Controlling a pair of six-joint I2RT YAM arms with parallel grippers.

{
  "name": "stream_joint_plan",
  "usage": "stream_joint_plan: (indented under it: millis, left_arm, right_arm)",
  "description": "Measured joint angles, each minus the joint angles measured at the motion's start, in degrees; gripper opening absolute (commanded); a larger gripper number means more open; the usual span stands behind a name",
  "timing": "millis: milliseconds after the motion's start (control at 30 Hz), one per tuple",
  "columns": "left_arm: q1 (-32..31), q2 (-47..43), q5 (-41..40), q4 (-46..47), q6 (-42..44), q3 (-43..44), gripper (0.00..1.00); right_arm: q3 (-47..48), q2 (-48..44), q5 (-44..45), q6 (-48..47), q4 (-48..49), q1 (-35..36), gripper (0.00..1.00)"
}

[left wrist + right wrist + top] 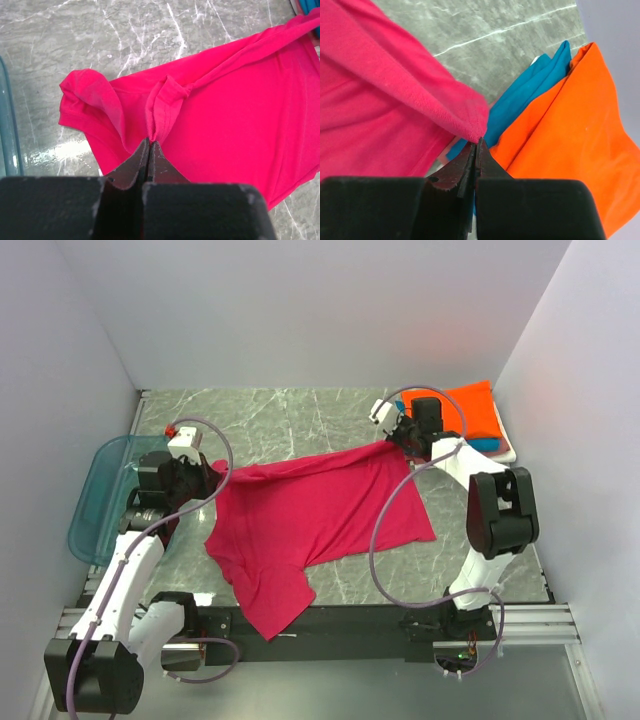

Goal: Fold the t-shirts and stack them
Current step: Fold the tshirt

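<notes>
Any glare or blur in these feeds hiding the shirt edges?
Top external: even light, magenta-red t-shirt sharp. Left wrist: glare patch on the marble table beside the sleeve, cloth in focus. Right wrist: hem nearest the lens slightly soft; orange t-shirt vividly saturated, few folds readable.

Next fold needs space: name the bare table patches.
Free: grey marble tabletop between the back wall and the magenta-red cloth t-shirt; also a narrow strip between it and the right arm. Crowded: folded orange t-shirt stack, translucent blue plastic tray.
</notes>
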Motion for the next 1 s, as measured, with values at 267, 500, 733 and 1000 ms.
stream_joint_plan:
  millis: [267, 500, 733, 1000]
  left_arm:
    - [0.0, 0.55, 0.31, 0.09, 0.0, 0.0, 0.01]
    - [0.0, -1.03, 1.2, -0.09, 0.02, 0.0, 0.01]
    - [0.0, -2.47, 2.82, -1.7, -0.07, 0.0, 0.01]
    - [0.0, -2.32, 3.87, -3.1, -0.15, 0.0, 0.01]
  right_arm:
    - [7.8, 8.11, 4.59, -0.42, 0.42, 1.09, 0.0]
    - [8.15, 9.05, 6.78, -0.61, 1.95, 2.03, 0.0]
    - [5.99, 8.46, 6.97, -1.09, 3.15, 1.99, 0.0]
    - [3.41, 7.65, 7.02, -1.92, 2.91, 1.99, 0.0]
